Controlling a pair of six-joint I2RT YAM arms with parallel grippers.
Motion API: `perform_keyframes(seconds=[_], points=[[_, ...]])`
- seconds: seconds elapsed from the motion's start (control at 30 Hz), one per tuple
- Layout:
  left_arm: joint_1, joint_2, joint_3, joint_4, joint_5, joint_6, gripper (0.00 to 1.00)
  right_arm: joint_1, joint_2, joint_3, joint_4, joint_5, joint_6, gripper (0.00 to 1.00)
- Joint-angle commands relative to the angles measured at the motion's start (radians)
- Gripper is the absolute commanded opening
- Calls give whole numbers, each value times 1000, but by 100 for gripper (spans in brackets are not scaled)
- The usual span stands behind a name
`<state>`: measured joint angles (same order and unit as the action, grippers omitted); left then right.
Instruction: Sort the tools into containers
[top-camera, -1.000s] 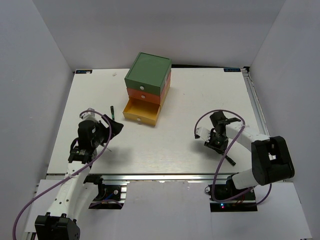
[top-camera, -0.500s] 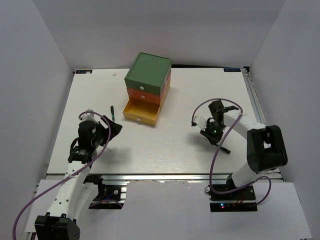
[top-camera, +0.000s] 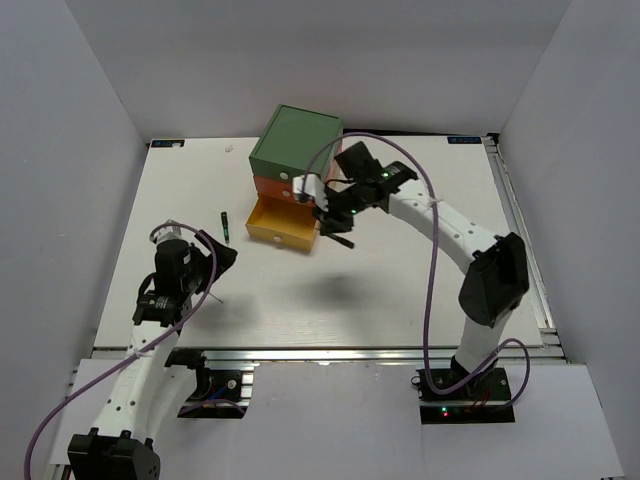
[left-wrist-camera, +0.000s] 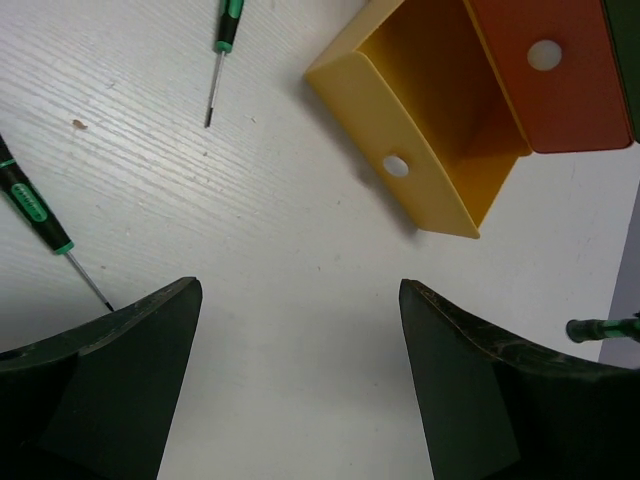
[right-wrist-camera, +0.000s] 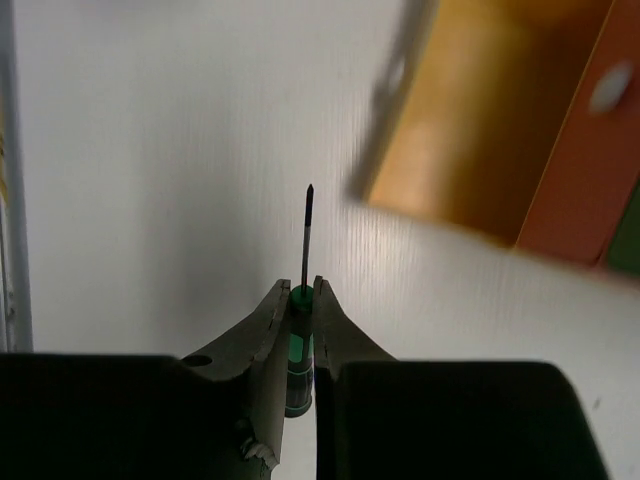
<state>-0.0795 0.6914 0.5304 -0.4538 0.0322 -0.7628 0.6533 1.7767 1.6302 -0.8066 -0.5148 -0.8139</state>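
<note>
right claw (right-wrist-camera: 302, 292) swung from the table's (top-camera: 400, 290) right side to just beside the open yellow drawer (top-camera: 280, 237), clamped on a thin screwdriver (right-wrist-camera: 300, 352), so drop-off looked next; left claw (left-wrist-camera: 298, 290) hung spread apart.

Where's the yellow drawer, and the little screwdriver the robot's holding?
yellow drawer (left-wrist-camera: 365, 115): left wrist view, on its front panel.
little screwdriver (right-wrist-camera: 306, 235): right wrist view, on its metal shaft.
</note>
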Motion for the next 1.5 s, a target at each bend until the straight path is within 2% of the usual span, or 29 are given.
perform_keyframes(seconds=[0.0,0.03,0.17,0.27,0.37,0.67,0.9,0.93,1.03,1.13,1.3,1.37,1.47], points=[[7,11,46,-57,-75,-24,91,71,75,186,55,-53,114,0],[6,11,48,-62,-78,-29,91,97,99,277,73,-39,134,0],[6,3,57,-101,-103,-41,91,147,205,388,252,94,205,0],[6,-10,65,-134,-127,-55,91,166,224,347,422,174,234,0],[7,-24,63,-157,-146,-67,91,167,256,326,522,229,271,0],[6,-36,66,-209,-201,-116,91,166,305,215,629,328,286,0],[7,-15,77,-244,-258,-170,91,167,303,157,635,332,274,21],[7,-9,82,-256,-267,-181,91,167,300,155,630,329,272,28],[7,22,94,-275,-291,-199,91,167,297,151,618,314,268,40],[7,62,105,-296,-310,-224,91,166,288,151,606,296,268,47],[6,128,135,-325,-337,-260,90,160,250,177,508,198,237,54],[6,160,149,-341,-357,-279,89,154,230,188,453,98,179,56],[7,209,167,-352,-382,-290,87,138,152,143,415,30,162,57]])
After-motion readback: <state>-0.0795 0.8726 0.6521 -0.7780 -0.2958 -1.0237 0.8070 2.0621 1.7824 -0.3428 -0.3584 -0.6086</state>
